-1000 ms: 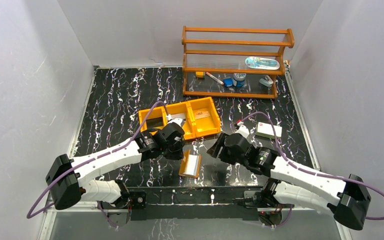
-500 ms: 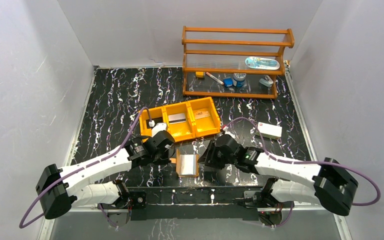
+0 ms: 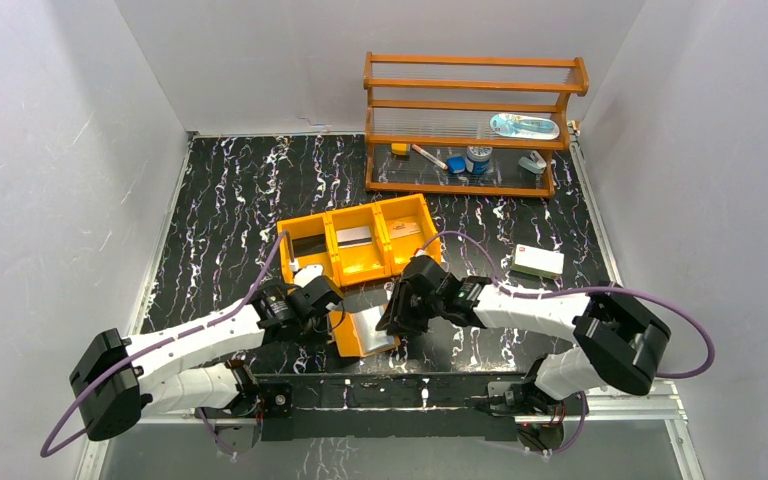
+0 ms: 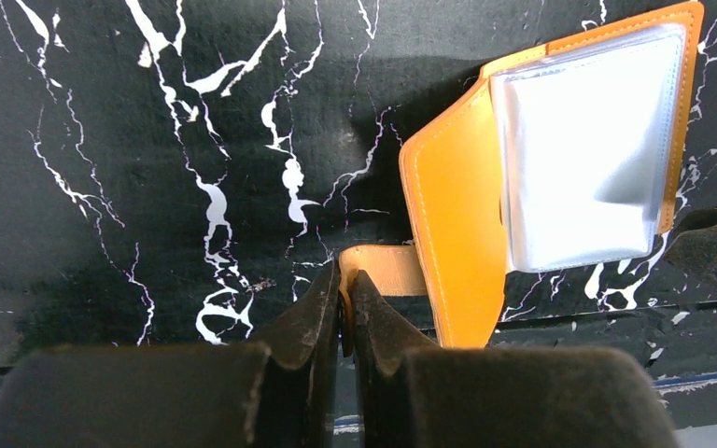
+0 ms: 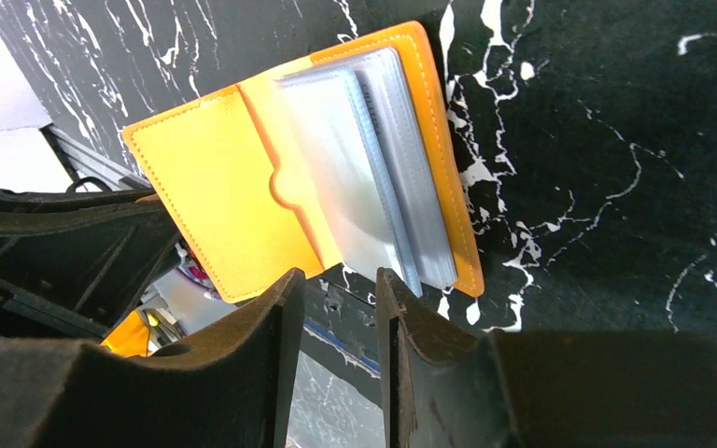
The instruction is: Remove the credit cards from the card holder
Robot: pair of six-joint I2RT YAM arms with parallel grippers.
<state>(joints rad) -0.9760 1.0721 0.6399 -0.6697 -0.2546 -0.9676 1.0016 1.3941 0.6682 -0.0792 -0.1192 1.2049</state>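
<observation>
With the left jaws clenched on its snap tab (image 4: 387,269) and the right jaws parted, empty, just short of its shiny blue-grey pockets (image 5: 373,177), the soft orange-tan leather folding card holder (image 5: 215,196) lies open on the black marbled counter (image 5: 616,140) between the arms, and its hidden cards, likely light, stiff and slick, I'd pinch edgewise.

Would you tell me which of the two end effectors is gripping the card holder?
The left end effector: it is shut on the card holder's snap tab, while the right end effector stands open near the pockets, holding nothing.
</observation>
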